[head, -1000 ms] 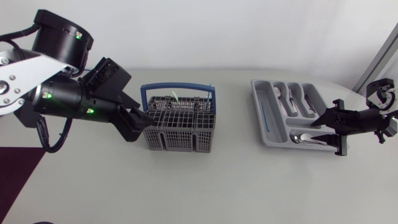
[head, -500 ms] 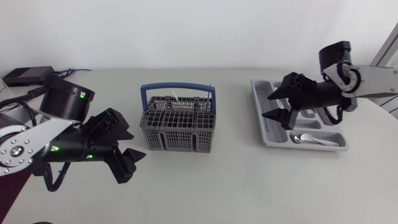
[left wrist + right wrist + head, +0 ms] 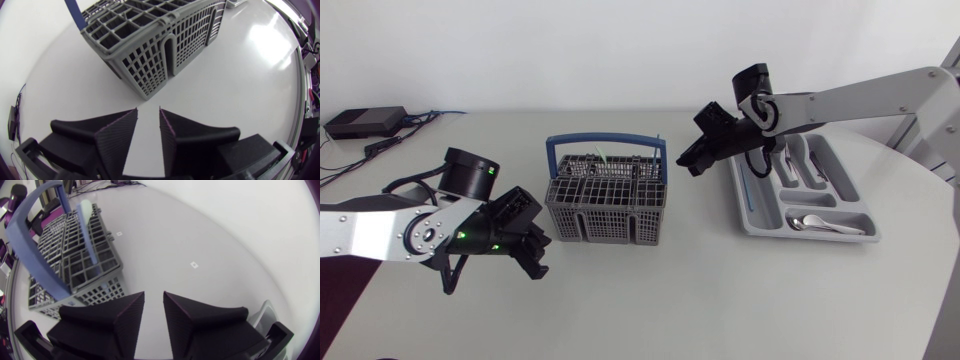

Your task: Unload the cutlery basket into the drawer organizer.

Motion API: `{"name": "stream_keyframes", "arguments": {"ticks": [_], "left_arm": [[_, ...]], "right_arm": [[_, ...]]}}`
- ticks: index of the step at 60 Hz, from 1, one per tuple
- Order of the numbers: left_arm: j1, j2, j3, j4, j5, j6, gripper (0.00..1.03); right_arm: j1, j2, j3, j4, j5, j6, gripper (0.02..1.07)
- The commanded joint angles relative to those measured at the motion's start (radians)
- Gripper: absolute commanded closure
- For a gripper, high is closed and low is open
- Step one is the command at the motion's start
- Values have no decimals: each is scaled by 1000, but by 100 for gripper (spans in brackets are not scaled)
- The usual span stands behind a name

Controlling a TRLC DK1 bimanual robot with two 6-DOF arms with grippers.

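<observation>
- The grey plastic grid cutlery basket with a blue hoop handle point(image 3: 608, 210) hides its load from above. Only a pale green utensil point(image 3: 602, 156) and a blue one clear the grid, and I cannot tell what kind they are.
- From my right wrist, the blue utensil's lower end sinks into a compartment, out of sight, and the basket stays within the picture.
- My right arm point(image 3: 850, 95) covers the corner of the grey plastic drawer organizer point(image 3: 810, 235) nearest the basket. The silver cutlery point(image 3: 800, 160) beside it includes a spoon.
- From my left wrist, the basket's far side and most of its handle are cut off.
- My left arm point(image 3: 365, 232) leaves the head view at its side edge.
</observation>
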Motion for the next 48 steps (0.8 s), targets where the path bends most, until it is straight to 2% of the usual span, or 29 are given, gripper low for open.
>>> {"name": "stream_keyframes", "arguments": {"ticks": [1,10,21,28,34,48], "left_arm": [[12,52,4,41,1,10,82],[18,94,26,96,3,-9,83],[31,127,58,162,3,-39,83],[46,159,81,225,7,-64,83],[61,220,138,263,12,-81,83],[103,349,267,303,24,-88,83]], "right_arm": [[9,78,89,4,-19,100,98],[23,182,223,-39,-78,184,100],[43,224,292,-115,-170,215,100],[46,199,269,-152,-214,192,101],[46,136,184,-158,-259,158,101],[38,3,-12,-154,-269,89,101]]}}
